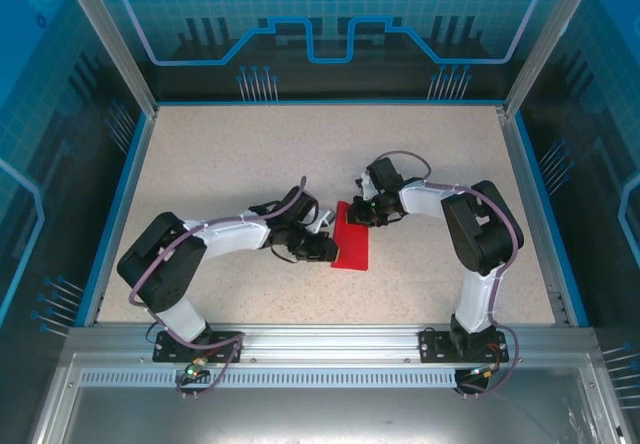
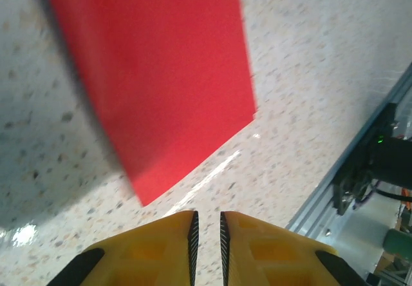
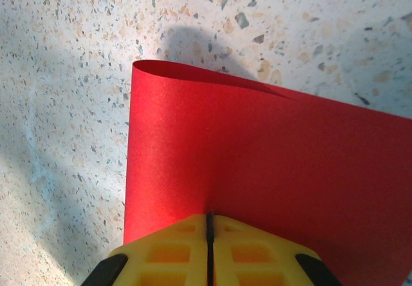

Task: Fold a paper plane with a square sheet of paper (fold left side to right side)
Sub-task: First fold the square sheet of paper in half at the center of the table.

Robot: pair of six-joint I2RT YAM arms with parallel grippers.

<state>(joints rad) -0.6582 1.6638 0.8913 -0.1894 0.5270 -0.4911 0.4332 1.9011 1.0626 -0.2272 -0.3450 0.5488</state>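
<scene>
The square sheet of paper (image 1: 352,241) is bright red and lies mid-table, bent over on itself into a narrow rectangle. In the right wrist view the sheet of paper (image 3: 257,151) shows a rounded, uncreased fold along its left edge. My right gripper (image 3: 209,216) is shut, its tips down on top of the folded sheet, and from above the right gripper (image 1: 366,214) sits at the sheet's far end. My left gripper (image 1: 322,248) is low at the sheet's left side. Its jaws (image 2: 207,216) stand a narrow gap apart over bare table, short of the paper's corner (image 2: 145,199). A paper plane is out of view.
The speckled tabletop (image 1: 230,164) is bounded by blue-edged transparent walls (image 1: 140,134) on three sides. An aluminium rail (image 1: 320,349) carrying both arm bases runs along the near edge, and the rail (image 2: 360,170) also appears close on the right in the left wrist view.
</scene>
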